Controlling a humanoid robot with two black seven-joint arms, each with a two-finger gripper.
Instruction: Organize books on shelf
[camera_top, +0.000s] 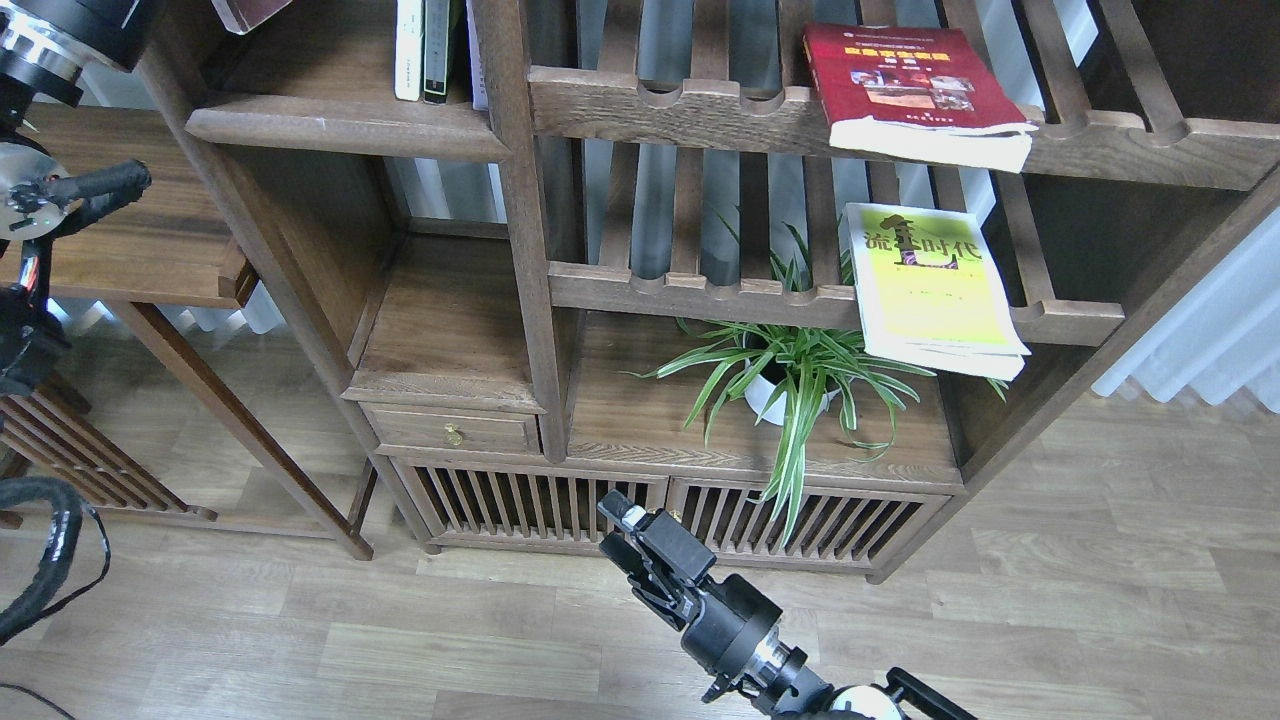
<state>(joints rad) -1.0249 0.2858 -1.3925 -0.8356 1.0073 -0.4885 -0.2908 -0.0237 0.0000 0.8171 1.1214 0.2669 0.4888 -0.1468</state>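
The yellow-green book (935, 285) lies flat up and right of the right gripper (625, 540), the nearer arm, spine pointing away; jaw state indeterminate.

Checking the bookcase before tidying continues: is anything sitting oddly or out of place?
Yes. The red book lies flat on the upper notched rack, its corner overhanging the front rail. The yellow-green book lies the same way on the rack below, jutting over the potted plant. Other books stand upright on the solid shelf.

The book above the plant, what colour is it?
Yellow-green book, with a dark figure; head view.
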